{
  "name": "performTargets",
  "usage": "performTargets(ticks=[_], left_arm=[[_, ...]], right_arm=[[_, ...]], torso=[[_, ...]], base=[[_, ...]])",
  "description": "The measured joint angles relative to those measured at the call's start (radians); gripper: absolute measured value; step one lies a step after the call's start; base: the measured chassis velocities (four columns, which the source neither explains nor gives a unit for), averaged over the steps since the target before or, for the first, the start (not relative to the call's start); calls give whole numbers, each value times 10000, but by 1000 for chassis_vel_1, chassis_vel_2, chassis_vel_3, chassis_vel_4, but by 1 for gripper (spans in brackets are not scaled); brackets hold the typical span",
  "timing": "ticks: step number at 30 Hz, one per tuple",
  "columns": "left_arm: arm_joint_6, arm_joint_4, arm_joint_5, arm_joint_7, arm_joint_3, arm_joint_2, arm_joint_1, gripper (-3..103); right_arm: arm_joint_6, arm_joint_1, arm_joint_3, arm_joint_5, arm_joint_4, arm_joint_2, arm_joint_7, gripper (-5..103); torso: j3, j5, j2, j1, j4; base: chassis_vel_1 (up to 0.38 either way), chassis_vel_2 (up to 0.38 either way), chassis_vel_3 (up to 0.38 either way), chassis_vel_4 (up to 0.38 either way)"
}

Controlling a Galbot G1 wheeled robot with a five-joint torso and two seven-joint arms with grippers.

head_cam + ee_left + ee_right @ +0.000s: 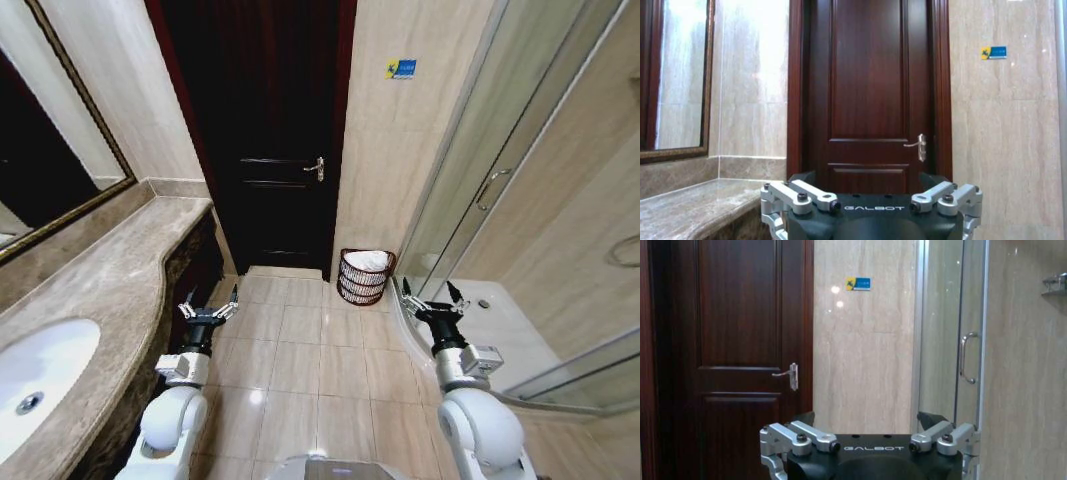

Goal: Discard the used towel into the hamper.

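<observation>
Both arms reach forward, left gripper (208,304) and right gripper (432,297) level, jaws spread wide.

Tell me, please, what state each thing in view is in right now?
Door: shut.
Hamper: upright on the floor by the wall, something white inside.
Shower door: shut, as far as I can tell.
Sink: empty.
Left gripper: open, holding nothing, raised over the floor beside the counter.
Right gripper: open, holding nothing, near the shower's edge.
</observation>
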Motion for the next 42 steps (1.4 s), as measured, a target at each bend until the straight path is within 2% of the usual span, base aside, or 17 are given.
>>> performTargets(ticks=[42], left_arm=[[0, 0, 0, 0, 0, 0, -1, 100]], right_arm=[[0, 2, 0, 0, 0, 0, 0, 100]], torso=[[3, 0, -4, 7, 0]], base=[[0, 0, 0, 0]])
